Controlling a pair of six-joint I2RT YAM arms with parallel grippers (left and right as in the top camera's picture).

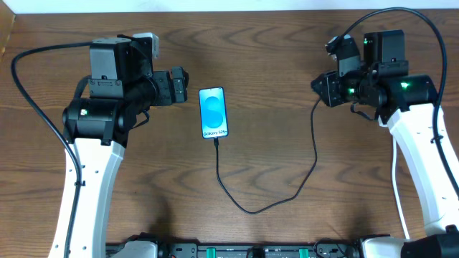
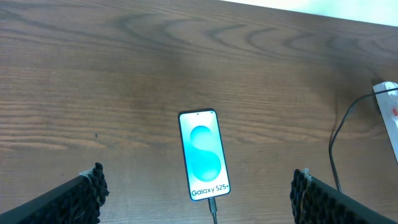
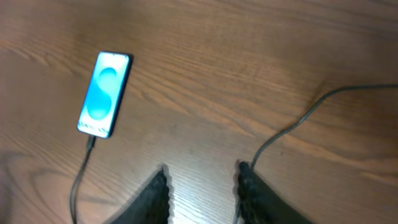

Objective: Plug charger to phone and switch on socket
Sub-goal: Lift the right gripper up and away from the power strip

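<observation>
Two tools (image 2: 198, 183) (image 3: 202, 177), one phone (image 1: 214, 112), one charger (image 1: 218, 162)

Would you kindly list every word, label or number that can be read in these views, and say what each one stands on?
"Galaxy S25+": white text at the bottom of the phone's blue screen. It is clear in the left wrist view, tiny in the overhead view and blurred in the right wrist view.
Red marks on the socket: at the frame edge in the left wrist view, too small to read.
No other text is legible.
</observation>
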